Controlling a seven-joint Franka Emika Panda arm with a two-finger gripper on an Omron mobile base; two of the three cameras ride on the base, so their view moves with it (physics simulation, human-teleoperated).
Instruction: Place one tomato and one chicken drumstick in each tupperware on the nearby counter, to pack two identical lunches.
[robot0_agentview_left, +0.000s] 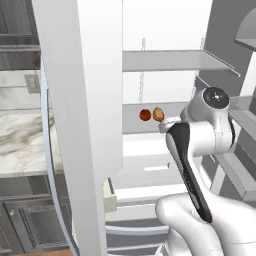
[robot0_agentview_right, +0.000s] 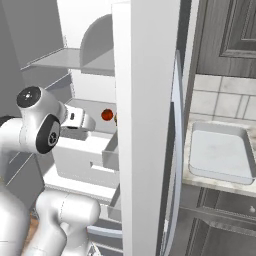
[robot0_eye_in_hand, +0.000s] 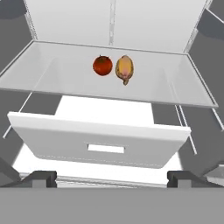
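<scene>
A red tomato (robot0_eye_in_hand: 102, 65) and a tan chicken drumstick (robot0_eye_in_hand: 124, 69) lie side by side, almost touching, on a glass shelf (robot0_eye_in_hand: 52, 78) inside the open fridge. They also show as the tomato (robot0_agentview_left: 145, 115) and drumstick (robot0_agentview_left: 158, 114) in the left base view. My gripper (robot0_eye_in_hand: 112, 178) is open, its fingertips (robot0_eye_in_hand: 41, 176) spread wide, with nothing between them. It hovers in front of the shelf and short of both foods. The hand (robot0_agentview_right: 82, 120) points into the fridge. The marble counter (robot0_agentview_left: 20, 137) lies beside the fridge. The tupperware is in the right base view.
A white fridge door (robot0_agentview_left: 85, 100) stands open between the arm and the counter. Below the shelf a white drawer (robot0_eye_in_hand: 100, 140) sticks out. A grey tupperware (robot0_agentview_right: 220, 150) sits on the counter (robot0_agentview_right: 190, 125) past the other door (robot0_agentview_right: 145, 125). Another shelf (robot0_agentview_left: 170, 60) hangs above.
</scene>
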